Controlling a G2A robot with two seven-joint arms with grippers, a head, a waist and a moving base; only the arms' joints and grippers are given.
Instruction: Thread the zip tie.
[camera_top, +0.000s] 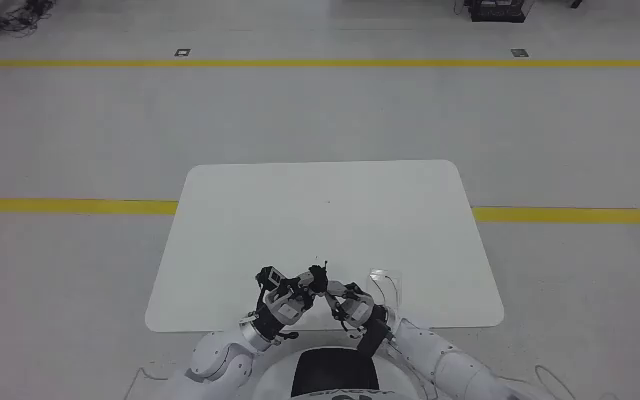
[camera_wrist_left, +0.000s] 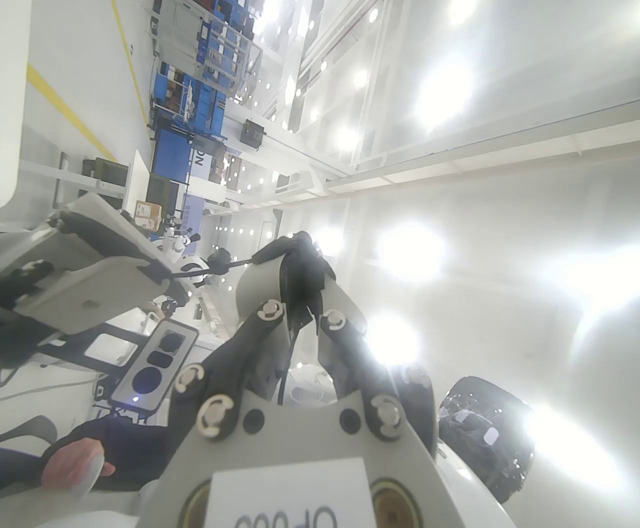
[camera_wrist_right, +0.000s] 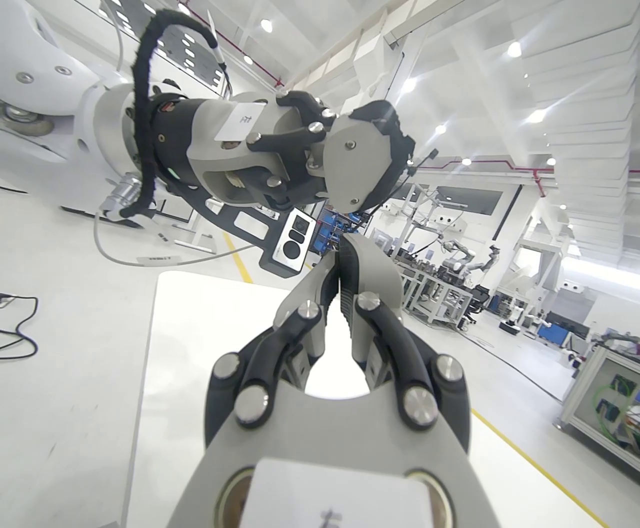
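With the left end effector (camera_wrist_left: 300, 255) clamped on the black zip tie (camera_wrist_left: 236, 263) above the near edge of the table (camera_top: 330, 200), and the right end effector (camera_wrist_right: 341, 260) pressed together just beside it, the thin free tail looked likely to flex and miss the head's slot.

Top camera looks down; right wrist camera faces the left claw (camera_wrist_right: 395, 150).

Both arms angled inward, left gripper (camera_wrist_left: 300, 250) clamped, right gripper (camera_wrist_right: 342, 262) closed, tips close together.
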